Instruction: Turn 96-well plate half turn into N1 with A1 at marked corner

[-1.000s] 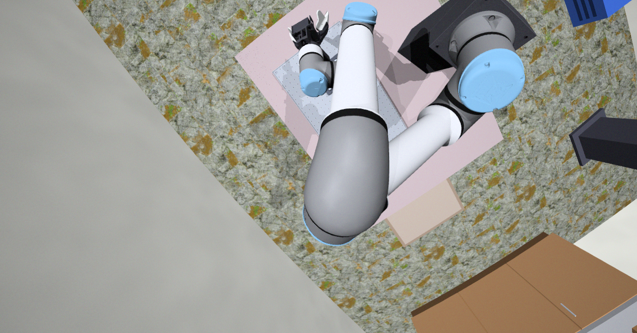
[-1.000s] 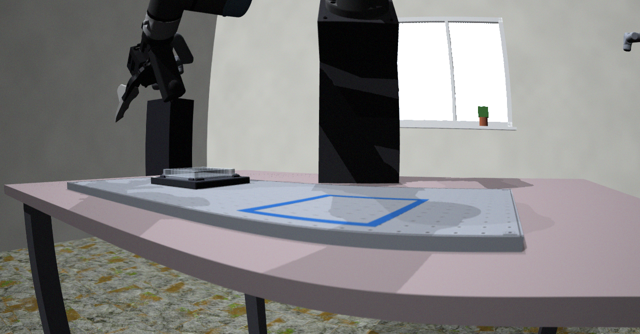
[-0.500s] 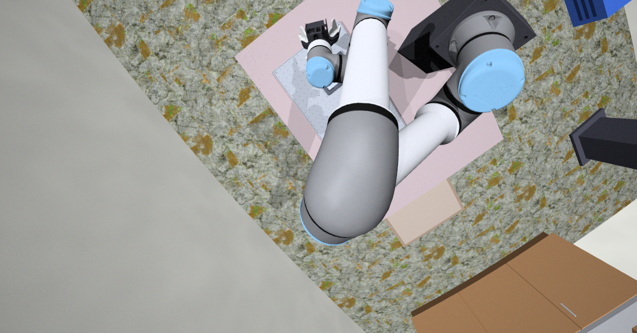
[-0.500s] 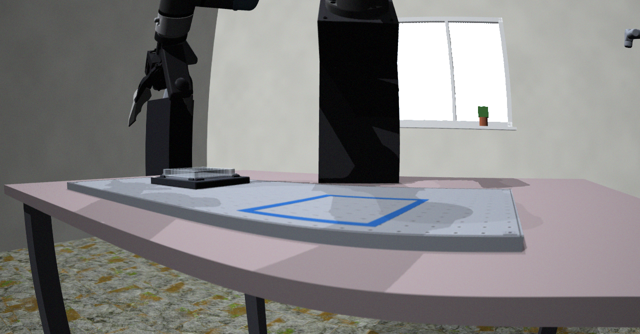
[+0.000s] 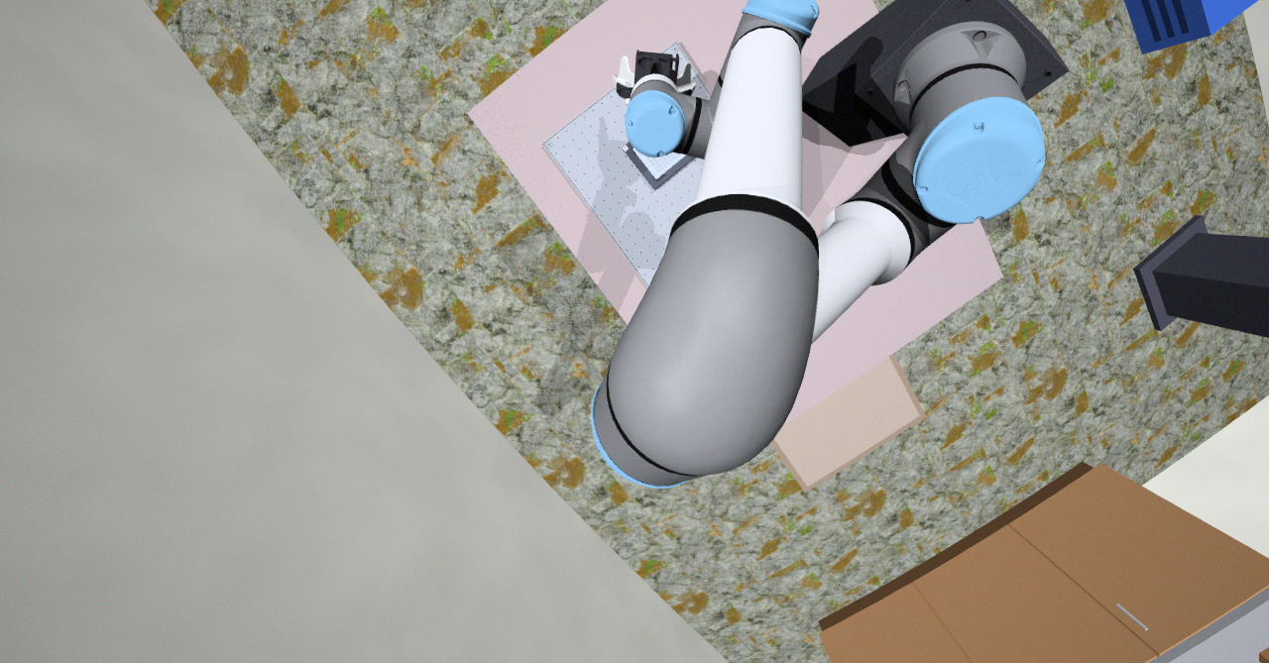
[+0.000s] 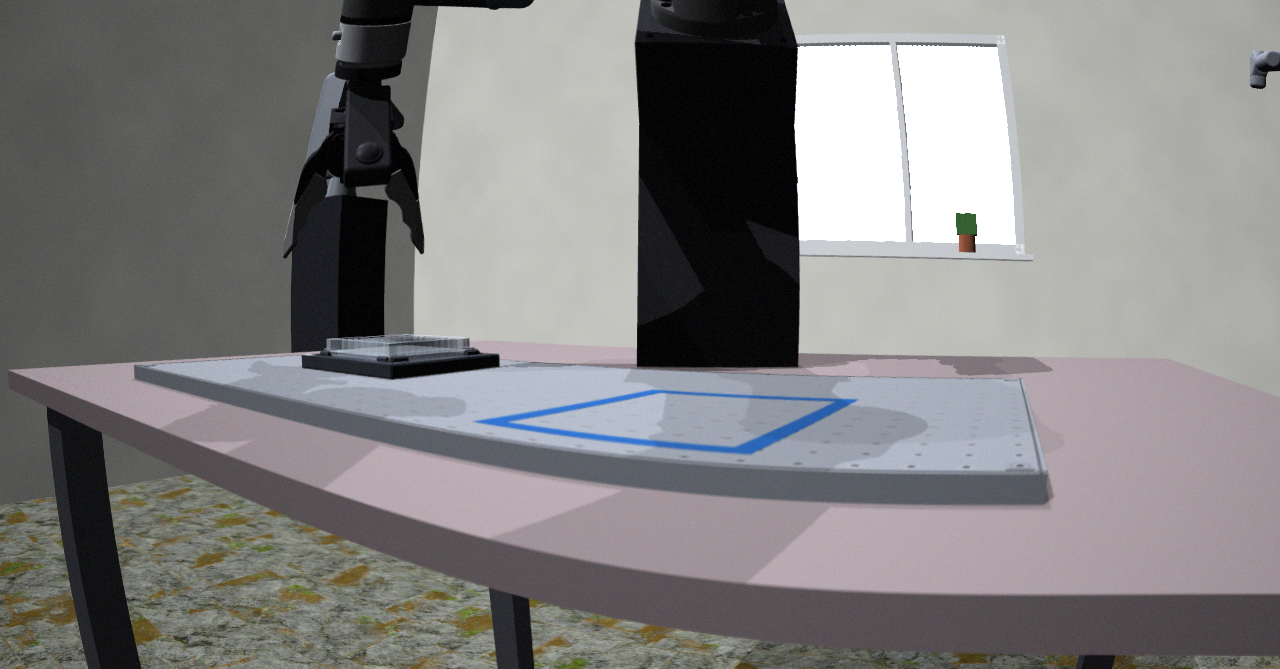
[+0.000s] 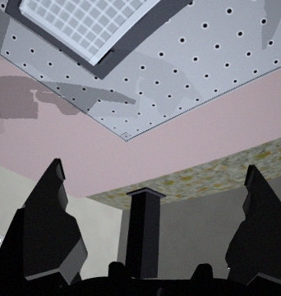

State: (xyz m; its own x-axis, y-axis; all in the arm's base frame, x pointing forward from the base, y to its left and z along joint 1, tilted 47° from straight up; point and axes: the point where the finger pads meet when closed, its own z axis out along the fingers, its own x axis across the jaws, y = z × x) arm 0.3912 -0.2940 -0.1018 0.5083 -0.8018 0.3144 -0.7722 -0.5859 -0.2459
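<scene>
Resting in dark nest N1 (image 6: pixel 400 364), clear 96-well plate (image 6: pixel 398 343); above, tool (image 6: pixel 353 235) spread wide, gripping nothing.

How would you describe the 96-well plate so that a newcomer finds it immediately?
On the pink table lies a grey perforated board. Near its far left end, under the open gripper, sits a black nest. The 96-well plate is the clear gridded slab in it.

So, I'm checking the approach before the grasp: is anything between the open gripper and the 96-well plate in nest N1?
Nothing visible blocks it. The gripper hangs open above the 96-well plate, which lies in nest N1 on the perforated board. Only open air shows between them. The black post stands behind, off the path.
</scene>
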